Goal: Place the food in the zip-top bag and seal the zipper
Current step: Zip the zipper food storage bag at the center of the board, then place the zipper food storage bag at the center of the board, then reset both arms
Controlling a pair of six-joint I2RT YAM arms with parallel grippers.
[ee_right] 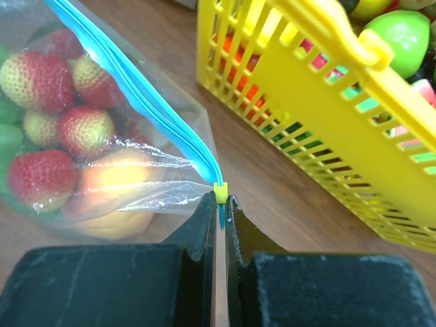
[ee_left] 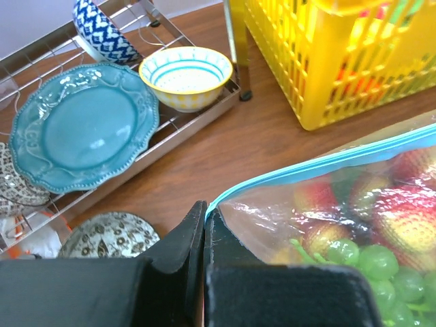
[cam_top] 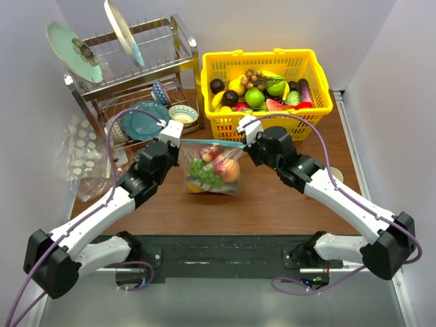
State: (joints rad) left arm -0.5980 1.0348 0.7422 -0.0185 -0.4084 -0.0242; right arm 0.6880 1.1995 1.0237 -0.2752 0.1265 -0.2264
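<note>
The clear zip-top bag point(cam_top: 212, 170) hangs in the middle of the table between my two grippers. Its teal zipper point(cam_top: 211, 142) is stretched level between them. The food inside is red-and-yellow lychees point(ee_right: 41, 78), green grapes point(ee_left: 371, 262) and a peach point(cam_top: 231, 170). My left gripper point(cam_top: 174, 141) is shut on the bag's left top corner; in the left wrist view its jaws point(ee_left: 204, 210) pinch the strip's end. My right gripper point(cam_top: 244, 139) is shut on the right end of the zipper point(ee_right: 136, 95), just under a small yellow slider point(ee_right: 220, 192).
A yellow basket point(cam_top: 272, 117) with more toy fruit stands right behind the bag. A metal dish rack point(cam_top: 146, 34) with plates, a teal plate point(ee_left: 75, 126) and a striped bowl point(ee_left: 185, 75) is at the back left. Crinkled white-dotted plastic point(cam_top: 82, 153) lies at the left.
</note>
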